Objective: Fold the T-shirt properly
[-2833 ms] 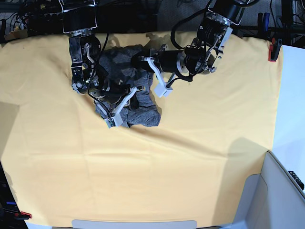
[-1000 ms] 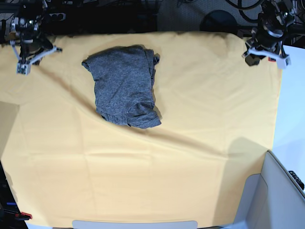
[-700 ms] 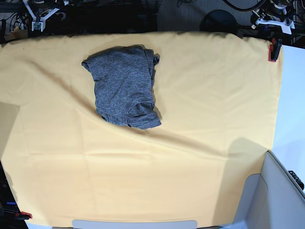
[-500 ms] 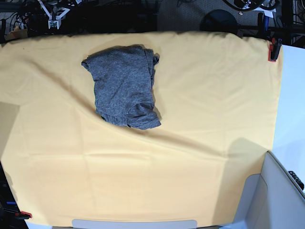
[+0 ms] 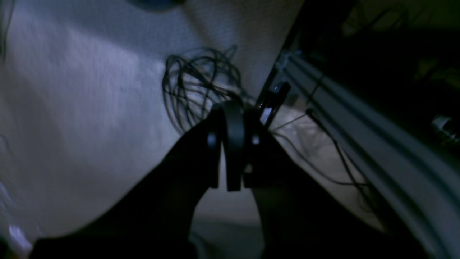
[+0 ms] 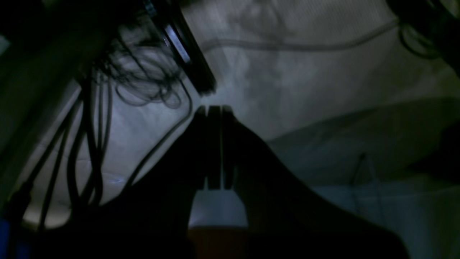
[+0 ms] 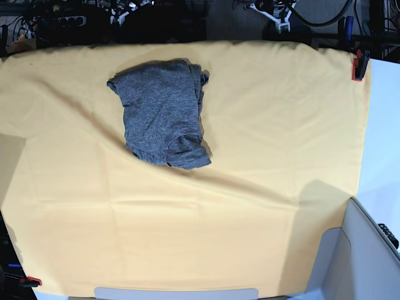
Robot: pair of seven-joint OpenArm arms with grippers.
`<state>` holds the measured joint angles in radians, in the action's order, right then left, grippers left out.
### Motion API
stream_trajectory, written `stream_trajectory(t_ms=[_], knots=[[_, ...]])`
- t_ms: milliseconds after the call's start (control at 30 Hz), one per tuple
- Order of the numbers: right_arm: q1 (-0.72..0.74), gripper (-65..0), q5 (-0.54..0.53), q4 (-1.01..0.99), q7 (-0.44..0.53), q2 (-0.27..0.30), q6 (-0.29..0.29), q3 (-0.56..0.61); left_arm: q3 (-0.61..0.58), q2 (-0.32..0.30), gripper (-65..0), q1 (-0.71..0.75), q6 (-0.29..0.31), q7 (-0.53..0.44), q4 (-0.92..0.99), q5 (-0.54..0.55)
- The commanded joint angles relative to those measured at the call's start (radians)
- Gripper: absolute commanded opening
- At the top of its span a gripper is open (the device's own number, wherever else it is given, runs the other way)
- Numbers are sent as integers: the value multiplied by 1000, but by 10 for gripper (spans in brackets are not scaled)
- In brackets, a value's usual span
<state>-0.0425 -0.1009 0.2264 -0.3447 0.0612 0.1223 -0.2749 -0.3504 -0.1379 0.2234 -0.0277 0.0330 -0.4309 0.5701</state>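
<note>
The T-shirt (image 7: 164, 112) lies as a folded heather-grey bundle on the yellow table cloth (image 7: 250, 187), left of centre toward the back; nothing touches it. Both arms are pulled back beyond the table's far edge. In the base view only white bits of the left gripper (image 7: 275, 14) and the right gripper (image 7: 127, 10) show at the top. In the left wrist view my left gripper (image 5: 231, 108) is shut with nothing in it, over dim floor and cables. My right gripper (image 6: 214, 108) is likewise shut and holds nothing. Neither wrist view shows the T-shirt.
A red clamp (image 7: 357, 67) pins the cloth at the back right corner, another (image 7: 32, 282) at the front left. A grey bin (image 7: 369, 256) stands at the front right. Cables (image 5: 196, 90) and a metal rail (image 5: 359, 144) lie behind the table.
The arms, working on the shirt in the oldest frame, have let go and left the table. Over the last second they moved from the far corners inward along the back edge. The shirt stays still.
</note>
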Motion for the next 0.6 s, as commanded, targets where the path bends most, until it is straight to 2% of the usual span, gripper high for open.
stream_trajectory(t_ms=[0,67,133,167,267,400,567], knots=[[31,-650,43,-45,20,-14,0,15,-66,19,-638,-2,1,-34,56,-5],[76,-650,126,-109,75,-54,-17,39,-172,28,-638,-45,1,-115,165,-5],[86,-650,189,-124,117,-83,-83,47,-238,59,-637,-80,1,-173,255,-5],[86,-650,217,-124,137,-99,-126,47,-261,70,-637,-92,1,-192,280,-5],[85,-650,281,-124,183,-122,-201,47,-298,79,-637,-97,1,-195,283,-5],[86,-650,310,-124,195,-160,-210,45,-324,79,-637,-100,1,-195,283,-5],[83,-650,304,-124,201,-162,-217,44,-330,76,-637,-100,1,-201,283,-5]])
